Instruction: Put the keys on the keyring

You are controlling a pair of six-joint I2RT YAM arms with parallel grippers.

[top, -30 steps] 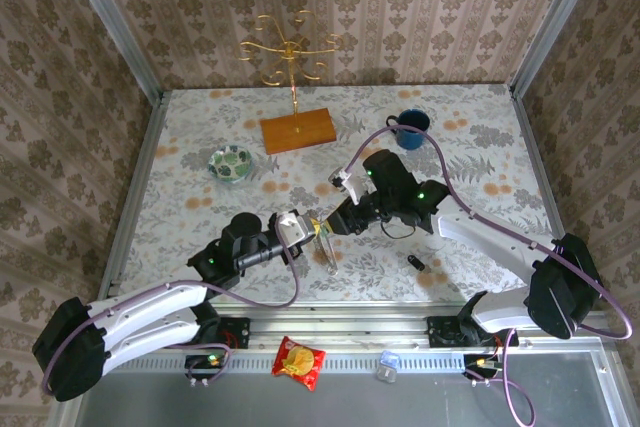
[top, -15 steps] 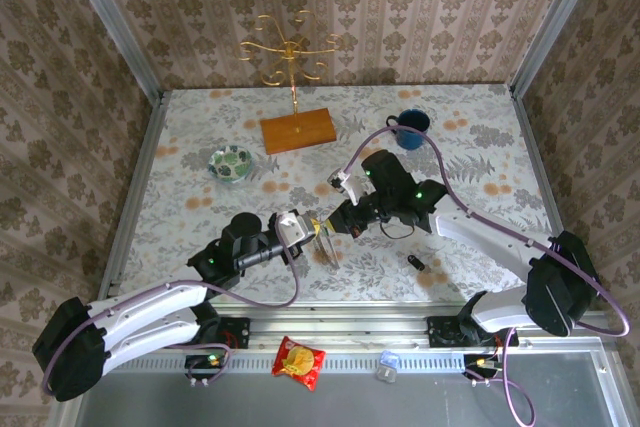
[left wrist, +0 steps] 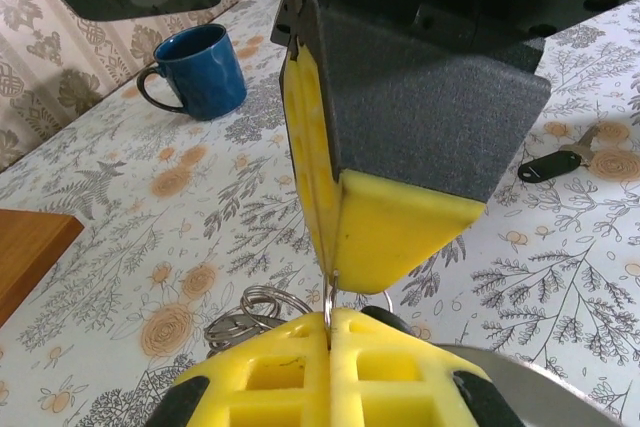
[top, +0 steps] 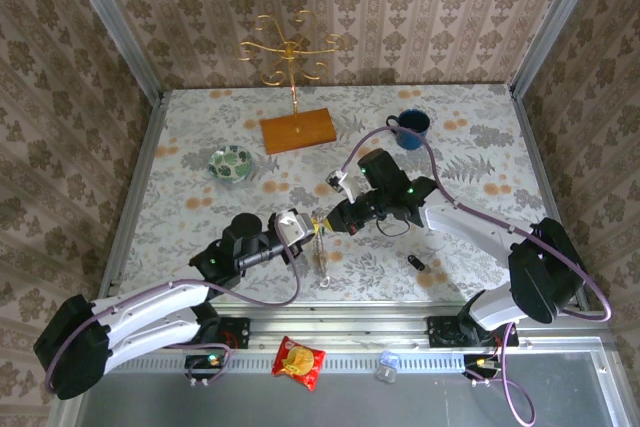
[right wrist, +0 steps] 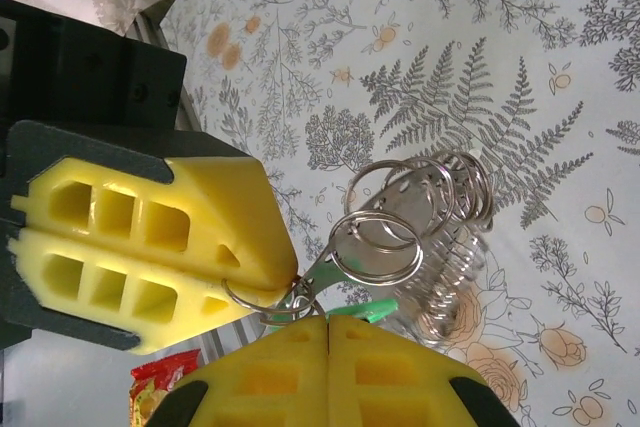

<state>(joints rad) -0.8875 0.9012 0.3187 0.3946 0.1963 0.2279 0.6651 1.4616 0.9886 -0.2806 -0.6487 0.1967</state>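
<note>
Risk: slip at handover | left gripper (left wrist: 330,319) pinched on keyring (right wrist: 420,227) wire, mid-table | right gripper (right wrist: 327,322) clamped on keyring wire, tips touching | black key (left wrist: 553,163) loose, near right | thin wire could twist free; key could drop.

Thin, bright, polished steel wire forms the keyring (right wrist: 440,247). The green key (right wrist: 375,309) looks like smooth plastic. Left gripper (right wrist: 283,275) and right gripper (right wrist: 327,322) have matt yellow moulded-plastic fingers. The mug (left wrist: 200,69) is glossy blue glaze; the worktop (top: 480,147), matt floral print.
</note>
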